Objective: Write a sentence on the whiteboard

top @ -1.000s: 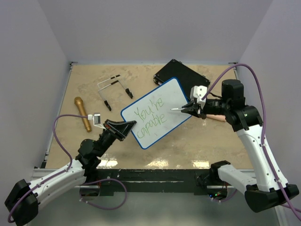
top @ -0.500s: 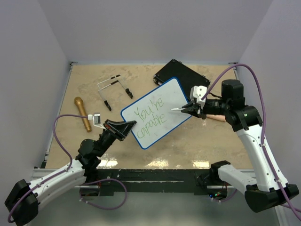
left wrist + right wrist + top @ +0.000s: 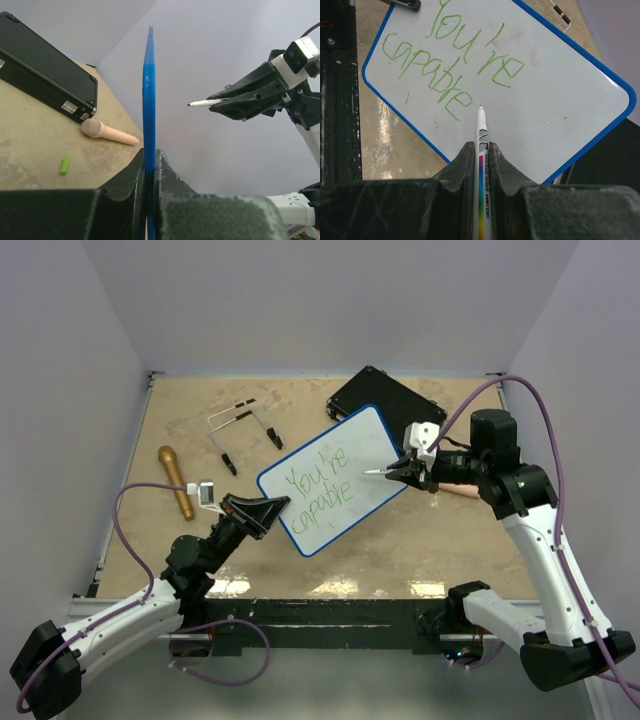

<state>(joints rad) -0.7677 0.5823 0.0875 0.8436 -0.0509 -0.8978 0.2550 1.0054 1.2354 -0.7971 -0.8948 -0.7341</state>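
Pinching a slim white marker (image 3: 481,131) between tightly pressed fingers, the right gripper (image 3: 480,150) aims its tip at the whiteboard (image 3: 560,115). The tip is close to the glossy face but not touching, just beside the last green letter of the sentence (image 3: 445,65). The marker's long axis points straight at the board. The left gripper (image 3: 149,162) clamps the thin blue rim, holding the flat, round-cornered board raised above the tan table (image 3: 450,540).

One whiteboard (image 3: 365,445), one marker (image 3: 481,145), one black case (image 3: 385,400), two microphones (image 3: 176,483) (image 3: 107,132), one green cap (image 3: 64,165).
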